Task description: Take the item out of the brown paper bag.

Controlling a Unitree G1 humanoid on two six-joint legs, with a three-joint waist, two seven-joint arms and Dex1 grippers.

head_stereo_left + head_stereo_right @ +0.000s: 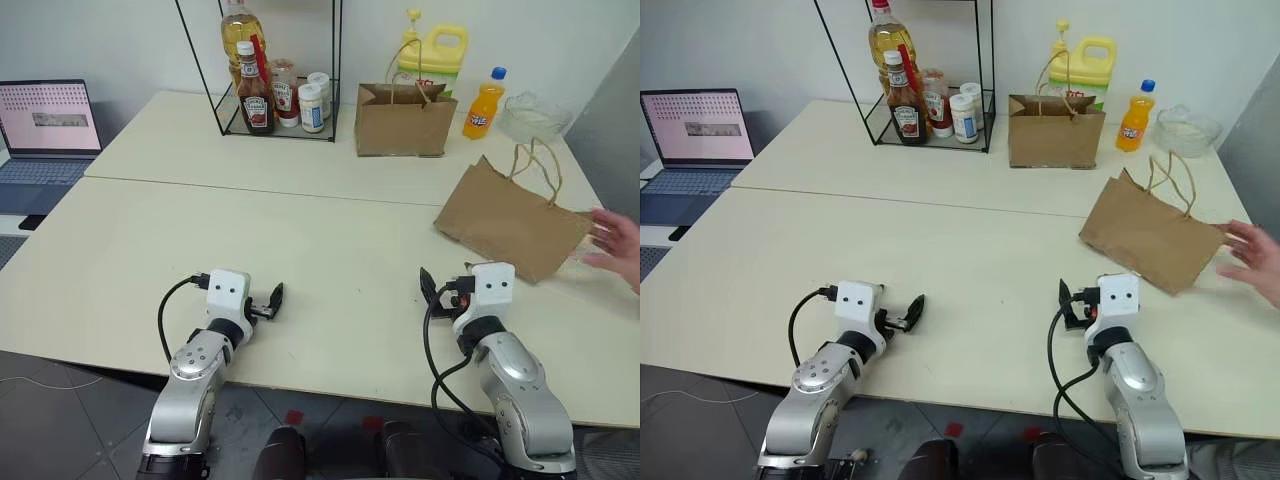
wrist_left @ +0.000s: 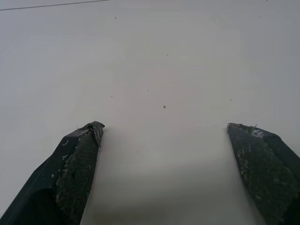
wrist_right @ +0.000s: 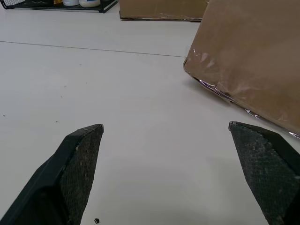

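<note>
a pale table (image 1: 330,250) fills the middle of the frame. at right of centre, the brown paper bag (image 1: 510,222) lies tilted on its side, cord handles toward the upper right. a person's hand (image 1: 622,245) at the right edge touches or nearly touches the bag's far end. the cola bottle can't be seen; presumably it is inside the bag. low in the frame, the left gripper (image 1: 272,302) and the right gripper (image 1: 432,290) hang just above the table, both spread wide and holding nothing. the task looks not yet begun. the next move likely calls for the right gripper to reach the bag's mouth.
</note>
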